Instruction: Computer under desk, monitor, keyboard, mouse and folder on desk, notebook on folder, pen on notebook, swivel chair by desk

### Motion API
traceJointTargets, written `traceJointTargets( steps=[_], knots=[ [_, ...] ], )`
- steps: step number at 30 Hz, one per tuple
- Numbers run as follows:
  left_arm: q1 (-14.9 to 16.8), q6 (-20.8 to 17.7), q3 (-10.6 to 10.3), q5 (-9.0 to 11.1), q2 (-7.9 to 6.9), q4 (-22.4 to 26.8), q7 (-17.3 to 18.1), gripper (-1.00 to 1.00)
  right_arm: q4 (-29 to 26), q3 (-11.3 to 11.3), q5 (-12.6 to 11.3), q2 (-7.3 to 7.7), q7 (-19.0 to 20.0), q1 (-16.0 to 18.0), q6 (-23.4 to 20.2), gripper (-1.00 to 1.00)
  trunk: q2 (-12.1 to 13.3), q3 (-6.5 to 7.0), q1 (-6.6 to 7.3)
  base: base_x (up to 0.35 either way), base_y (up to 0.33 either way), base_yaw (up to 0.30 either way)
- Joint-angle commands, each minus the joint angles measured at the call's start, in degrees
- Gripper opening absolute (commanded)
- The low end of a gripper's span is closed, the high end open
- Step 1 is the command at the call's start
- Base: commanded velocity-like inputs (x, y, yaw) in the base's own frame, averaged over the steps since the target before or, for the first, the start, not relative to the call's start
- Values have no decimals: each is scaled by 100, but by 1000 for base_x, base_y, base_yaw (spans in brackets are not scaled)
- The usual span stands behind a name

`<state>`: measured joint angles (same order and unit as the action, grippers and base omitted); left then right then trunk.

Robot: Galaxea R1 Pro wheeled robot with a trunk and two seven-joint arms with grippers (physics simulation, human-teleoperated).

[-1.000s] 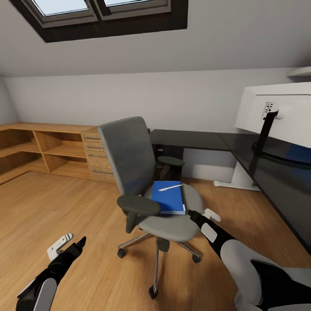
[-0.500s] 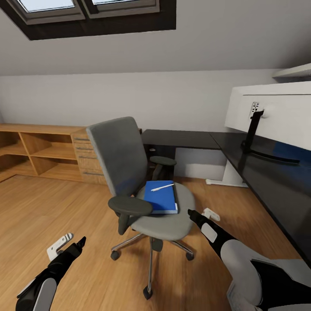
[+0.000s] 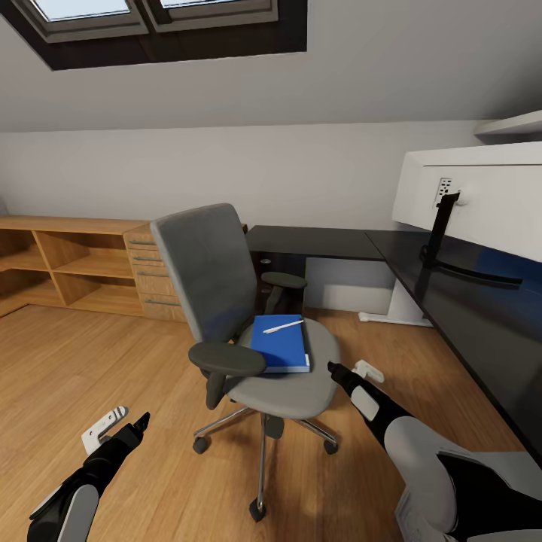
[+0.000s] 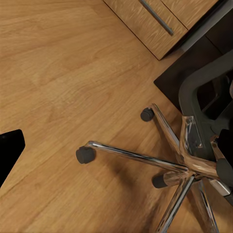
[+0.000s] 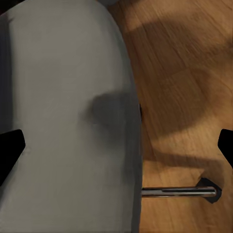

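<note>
My right claw [image 3: 348,374] hangs low beside the front edge of the swivel chair [image 3: 248,309]. My wrist camera there shows a black finger tip at each far side with a big gap between, so this claw is wide open and holds nothing. Under it I see the grey seat and the wood floor [image 5: 184,87].

My left claw [image 3: 124,425] hangs low over the floor, well apart from the chair. I cannot tell how far open it is. I see nothing in it. Its camera shows the chair's shiny star legs [image 4: 179,160] and little black wheels on the floor.

The blue folder [image 3: 281,343] lies flat on the chair seat. The white pen [image 3: 284,326] lies on top of the folder. I cannot make out the notebook.

The black desk [image 3: 324,242] stands behind the chair and runs along my right side. The monitor [image 3: 482,196] stands on it, white back facing me.

A light wood shelf unit with drawers [image 3: 83,265] sits by the white wall. A roof window [image 3: 150,22] is up high. I see no words to read anywhere.
</note>
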<state>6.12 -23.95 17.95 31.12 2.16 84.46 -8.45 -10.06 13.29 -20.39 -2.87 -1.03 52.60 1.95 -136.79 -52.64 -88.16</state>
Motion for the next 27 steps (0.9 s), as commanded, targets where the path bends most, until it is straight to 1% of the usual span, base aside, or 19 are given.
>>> traceJointTargets(
  steps=[1, 18, 22, 27],
  knots=[
    [4, -31, 7, 61, 4, 9, -34, 100, -28, 6, -35, -2, -13, 4, 18, 100, -3, -6, 1, 0, 0, 0],
    [4, -23, 7, 61, 4, 6, -39, 100, -159, 7, -29, 5, -18, 3, 17, 100, -3, -6, 1, 4, 0, 0],
    [4, -22, 6, 6, 4, 3, -42, 100, -155, 7, -27, 6, -20, 3, 16, 100, -3, -6, 1, 183, 0, 0],
    [4, -22, 6, -99, 4, 2, -36, 100, -154, 7, -27, 6, -20, 4, 16, 100, -3, -6, 1, 286, 0, 0]
  ],
)
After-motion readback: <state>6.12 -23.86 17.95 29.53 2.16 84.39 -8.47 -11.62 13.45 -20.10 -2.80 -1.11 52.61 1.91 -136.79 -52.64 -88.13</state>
